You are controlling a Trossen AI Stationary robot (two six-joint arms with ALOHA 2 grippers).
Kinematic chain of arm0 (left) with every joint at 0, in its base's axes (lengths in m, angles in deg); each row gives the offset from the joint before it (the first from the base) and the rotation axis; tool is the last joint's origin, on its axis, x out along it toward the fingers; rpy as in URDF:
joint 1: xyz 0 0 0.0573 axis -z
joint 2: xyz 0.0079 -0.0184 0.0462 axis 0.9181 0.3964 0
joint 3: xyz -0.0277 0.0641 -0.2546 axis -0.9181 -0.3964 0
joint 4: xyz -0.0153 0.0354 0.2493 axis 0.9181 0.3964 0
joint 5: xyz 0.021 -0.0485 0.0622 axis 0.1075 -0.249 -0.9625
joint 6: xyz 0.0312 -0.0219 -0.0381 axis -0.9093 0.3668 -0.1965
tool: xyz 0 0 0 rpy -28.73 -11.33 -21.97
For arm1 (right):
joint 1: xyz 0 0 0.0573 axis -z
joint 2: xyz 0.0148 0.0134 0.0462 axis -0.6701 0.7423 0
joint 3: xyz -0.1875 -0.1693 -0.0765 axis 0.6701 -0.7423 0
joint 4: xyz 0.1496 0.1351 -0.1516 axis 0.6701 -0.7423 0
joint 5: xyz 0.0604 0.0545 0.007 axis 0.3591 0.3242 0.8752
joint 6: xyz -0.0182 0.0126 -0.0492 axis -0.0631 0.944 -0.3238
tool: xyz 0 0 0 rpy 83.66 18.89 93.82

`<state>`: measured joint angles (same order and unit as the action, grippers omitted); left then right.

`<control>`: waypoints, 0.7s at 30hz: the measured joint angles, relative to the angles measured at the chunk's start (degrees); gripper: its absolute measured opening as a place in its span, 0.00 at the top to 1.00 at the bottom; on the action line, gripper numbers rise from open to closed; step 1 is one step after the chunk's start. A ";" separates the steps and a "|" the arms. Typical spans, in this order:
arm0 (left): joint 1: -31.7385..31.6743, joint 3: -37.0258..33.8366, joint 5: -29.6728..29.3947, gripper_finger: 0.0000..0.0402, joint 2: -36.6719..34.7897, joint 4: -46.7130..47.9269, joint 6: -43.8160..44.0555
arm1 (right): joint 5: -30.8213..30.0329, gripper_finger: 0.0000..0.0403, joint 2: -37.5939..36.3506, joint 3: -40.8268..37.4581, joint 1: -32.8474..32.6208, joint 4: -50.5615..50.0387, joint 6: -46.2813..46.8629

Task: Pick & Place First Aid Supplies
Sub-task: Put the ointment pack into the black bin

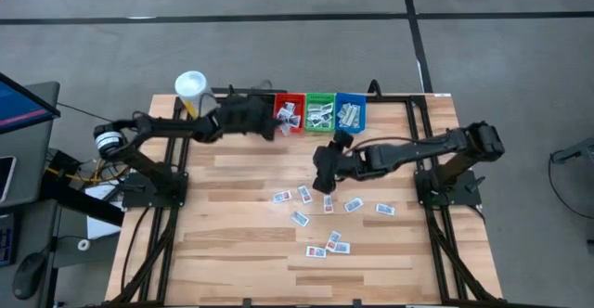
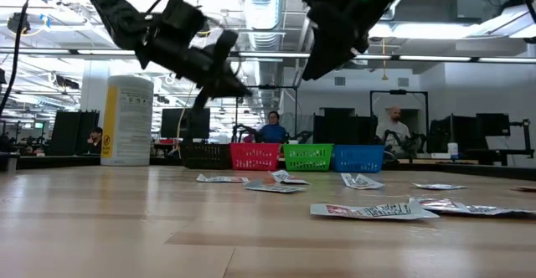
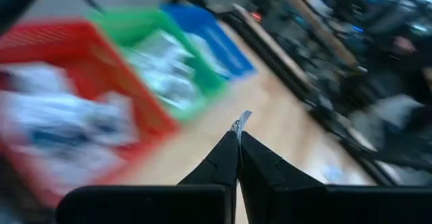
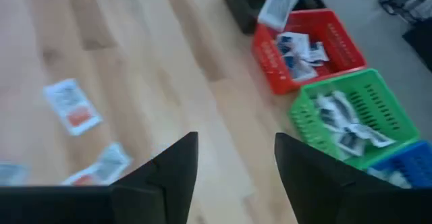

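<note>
**Q:** Left gripper (image 1: pixel 278 122), seen from above: where does it stand, and what surrounds it?
**A:** It hangs over the red bin (image 1: pixel 289 99), which sits in a row with a green bin (image 1: pixel 320 97) and a blue bin (image 1: pixel 350 97), one of each and all holding packets. The arm covers most of a black bin beside the red one. One white bottle (image 1: pixel 190 87) stands at the table's back edge. About nine loose packets (image 1: pixel 304 194) lie mid-table, and the right gripper (image 1: pixel 325 183) hovers just above them.

**Q:** And at table height?
**A:** Both grippers are raised, clear of the wood. All four bins line up behind the scattered packets, with the black bin (image 2: pixel 205 155) nearest the bottle. People sit in the room beyond.

**Q:** Left wrist view?
**A:** The fingers are pressed together, pinching a thin white held packet (image 3: pixel 243 119) edge-on above the bins.

**Q:** Right wrist view?
**A:** The fingers stand wide apart with only bare table between them, holding and touching nothing.
</note>
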<state>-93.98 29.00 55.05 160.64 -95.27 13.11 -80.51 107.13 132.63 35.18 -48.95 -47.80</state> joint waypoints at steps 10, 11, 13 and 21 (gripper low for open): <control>-18.61 0.00 0.61 0.97 0.00 1.93 -7.33 | 0.99 0.59 0.01 0.00 11.71 0.17 -3.76; -19.46 0.00 0.69 0.97 0.00 1.96 -8.03 | 1.16 0.60 0.02 0.00 12.64 0.17 -3.00; -20.73 0.00 1.03 0.97 0.00 1.96 -9.84 | 1.28 0.60 0.02 0.00 14.20 0.17 -1.43; -21.23 0.00 1.05 0.89 0.00 4.96 -11.36 | 2.83 0.60 0.02 0.00 16.61 0.11 3.41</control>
<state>-115.21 29.00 56.10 160.64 -90.31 1.75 -77.68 107.15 132.63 51.79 -48.84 -44.39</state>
